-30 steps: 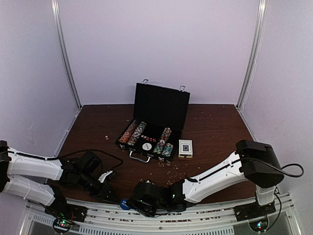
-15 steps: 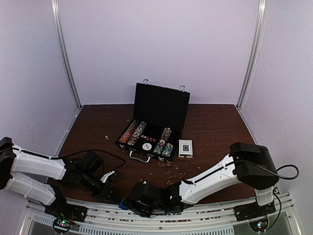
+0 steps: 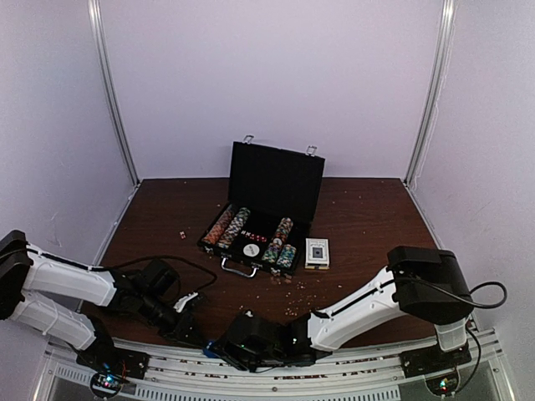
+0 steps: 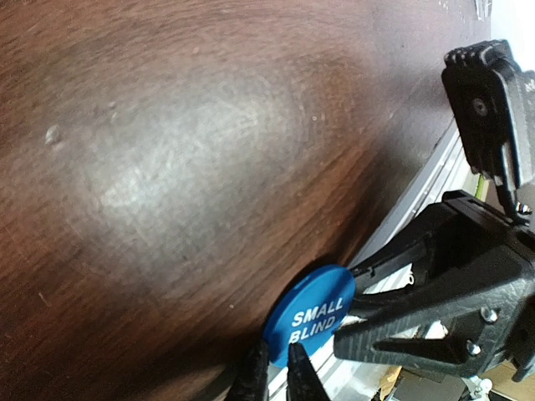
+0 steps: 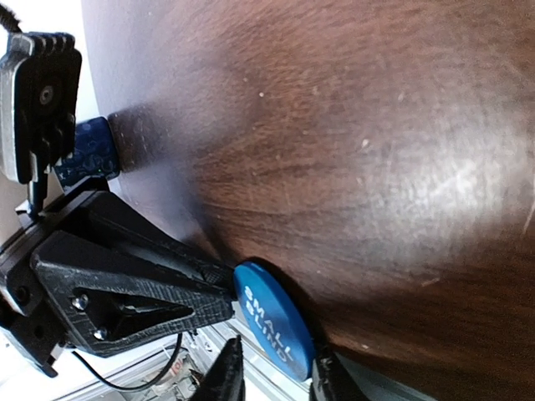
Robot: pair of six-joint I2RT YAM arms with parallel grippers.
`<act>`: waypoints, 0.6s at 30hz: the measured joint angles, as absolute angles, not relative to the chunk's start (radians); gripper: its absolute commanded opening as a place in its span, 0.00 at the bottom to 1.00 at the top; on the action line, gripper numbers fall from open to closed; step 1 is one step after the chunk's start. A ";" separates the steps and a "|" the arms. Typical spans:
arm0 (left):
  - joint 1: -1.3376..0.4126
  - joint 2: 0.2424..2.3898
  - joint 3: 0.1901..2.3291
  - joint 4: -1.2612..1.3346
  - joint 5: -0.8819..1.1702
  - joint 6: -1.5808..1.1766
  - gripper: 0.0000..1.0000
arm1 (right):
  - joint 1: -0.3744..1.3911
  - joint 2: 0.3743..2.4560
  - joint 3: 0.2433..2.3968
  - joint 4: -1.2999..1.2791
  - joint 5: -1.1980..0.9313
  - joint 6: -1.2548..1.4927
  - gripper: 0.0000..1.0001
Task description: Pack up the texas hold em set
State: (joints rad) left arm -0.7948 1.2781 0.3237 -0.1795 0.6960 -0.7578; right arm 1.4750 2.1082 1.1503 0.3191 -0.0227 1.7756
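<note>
Motion since a second ago shows mostly in the right arm: in the overhead view its elbow block has sunk lower and its wrist has slid further left along the near edge of the table (image 3: 368, 217), while the left arm has crept a little nearer to that edge. The left gripper (image 4: 276, 372), whose jaws were parted a second ago, is now clenched on the lower rim of the blue button (image 4: 311, 316), a disc lettered "SMALL BLIND" that sits right at the table's near edge beside the metal rail (image 3: 334, 380). The right gripper (image 5: 277, 380) has narrowed but remains released, its two fingers standing apart with the button between them; whether either finger touches the disc cannot be told. Everything else lies as it did. The case (image 3: 276, 180) stands open toward the far middle of the table, lid upright and silver handle facing the arms, well apart from both grippers. Inside it, two long chip rows (image 3: 230, 225) fill the left side and shorter rows fill the right, with a line of red dice (image 3: 257, 238) and a white round button (image 3: 251, 249) in the middle section. The card deck box (image 3: 317, 251) lies outside, just beside the case's right end, and one small die (image 3: 182, 235) rests on the wood to the case's left.
</note>
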 measured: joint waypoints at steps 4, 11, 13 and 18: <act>-0.794 1.286 0.329 -0.182 0.697 -0.754 0.11 | 1.475 2.108 1.145 0.317 -0.022 1.765 0.13; -0.794 1.292 0.338 -0.193 0.695 -0.753 0.11 | 1.475 2.106 1.140 0.311 -0.023 1.732 0.05; -0.794 1.293 0.342 -0.200 0.695 -0.753 0.11 | 1.475 2.098 1.140 0.311 -0.018 1.716 0.02; -0.794 1.293 0.350 -0.216 0.689 -0.754 0.11 | 1.468 2.084 1.143 0.329 0.006 1.678 0.00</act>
